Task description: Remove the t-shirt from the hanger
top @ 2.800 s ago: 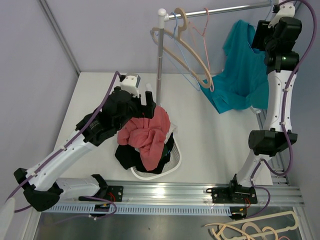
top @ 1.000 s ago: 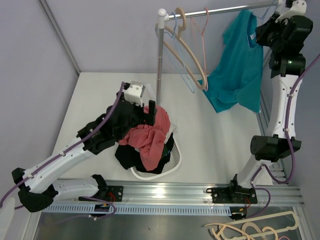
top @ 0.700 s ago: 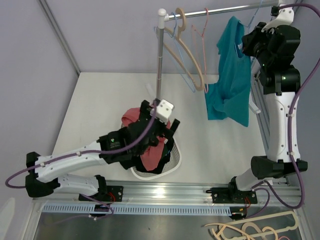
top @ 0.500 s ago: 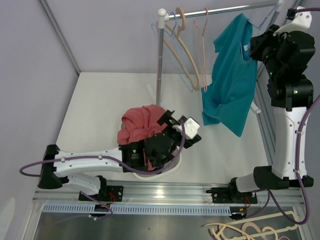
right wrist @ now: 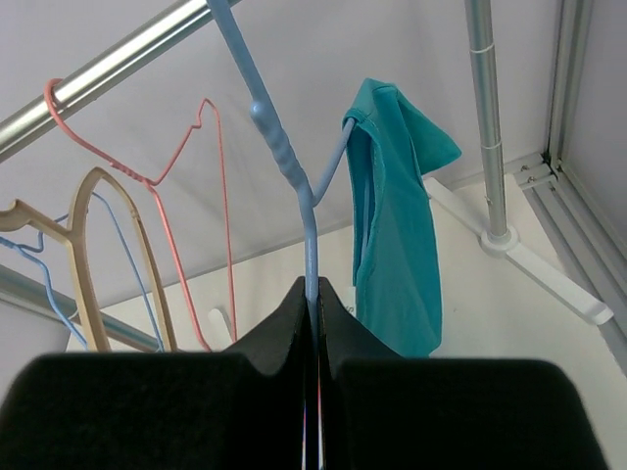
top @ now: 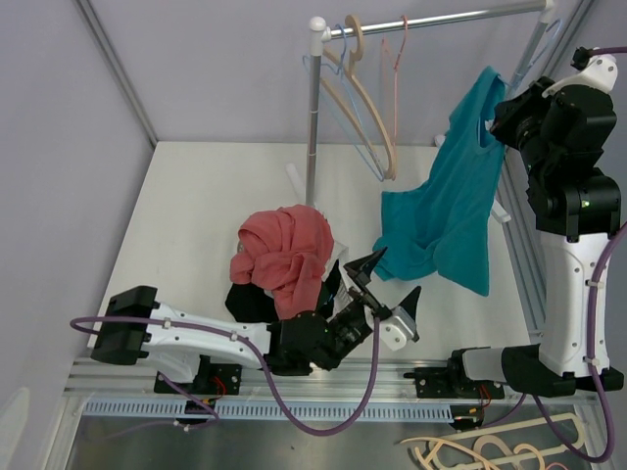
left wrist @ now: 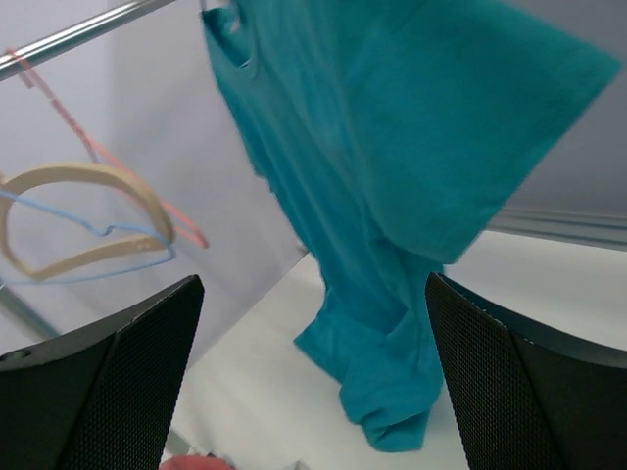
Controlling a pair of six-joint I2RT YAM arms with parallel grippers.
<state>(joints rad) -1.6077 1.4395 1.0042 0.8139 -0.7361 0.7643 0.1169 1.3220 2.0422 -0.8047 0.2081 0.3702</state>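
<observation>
Two arms in view. Right claw [right wrist: 313,292] is clenched on the bare arm of the blue hanger [right wrist: 284,162], fingers pressed together with the wire between them. The hanger's stem runs up to the rail [top: 441,20] at the top of the wrist view. Teal t-shirt [top: 441,211] is on the hanger, bunched over one hanger arm in the right wrist view. In the top view it droops from the right claw down and to the left, with its lower part spread out above the desk [top: 196,215]; can't tell if the hem touches it.

Left claw [top: 397,276] is released, fingers spread wide, grasping nothing. It sits well above the near side of the desk, aimed up at the t-shirt and near its lower edge without touching it.

Beige hanger [top: 362,98] and pink wire hanger [top: 397,69] hang bare on the rail, left of the t-shirt. Red garment pile [top: 284,250] lies on dark cloth [top: 245,299] mid-desk, beside the left arm.
</observation>
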